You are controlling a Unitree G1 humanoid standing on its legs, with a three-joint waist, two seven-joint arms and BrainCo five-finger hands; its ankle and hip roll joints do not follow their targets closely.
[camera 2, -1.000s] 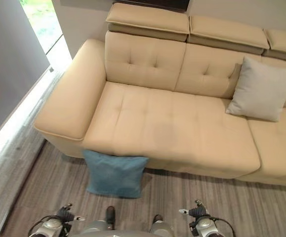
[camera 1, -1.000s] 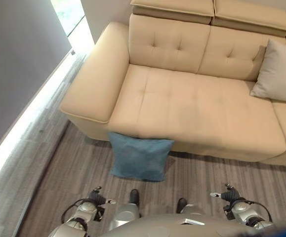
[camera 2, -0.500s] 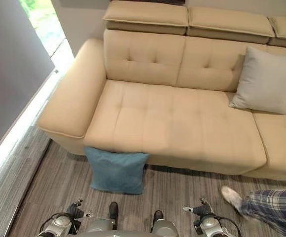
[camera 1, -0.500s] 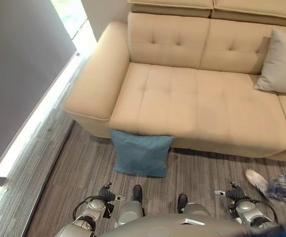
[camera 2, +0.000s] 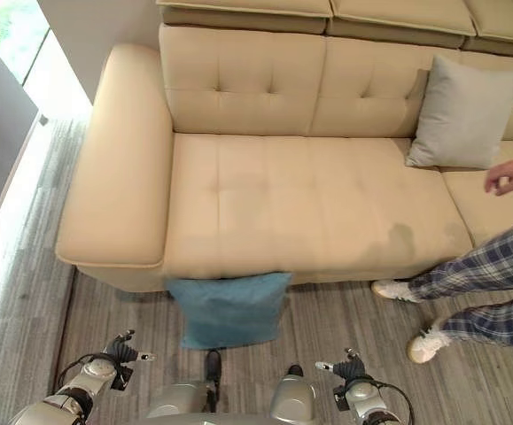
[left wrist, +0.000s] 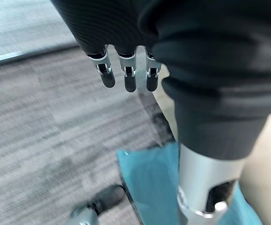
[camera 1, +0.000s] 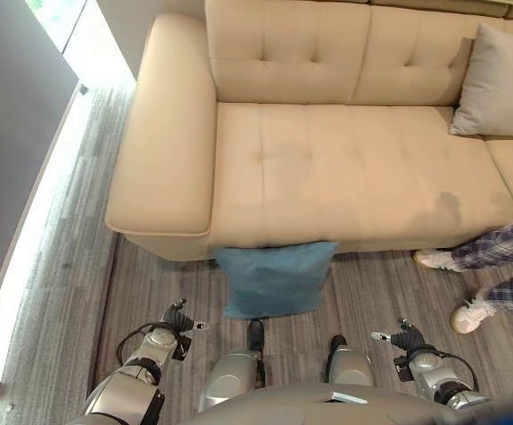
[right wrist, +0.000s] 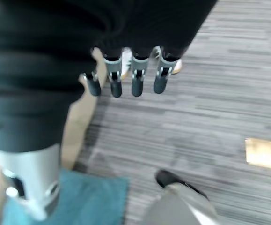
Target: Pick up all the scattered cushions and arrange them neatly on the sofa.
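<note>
The blue cushion was leaned against the sofa front at 12 o'clock; both relaxed, empty hands, left hand and right hand, should be lowered to its 2 side edges.

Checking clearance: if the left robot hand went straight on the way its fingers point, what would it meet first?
Probably the grey striped floor; the left robot hand hangs open, pointing downward, beside the blue cushion.
</note>
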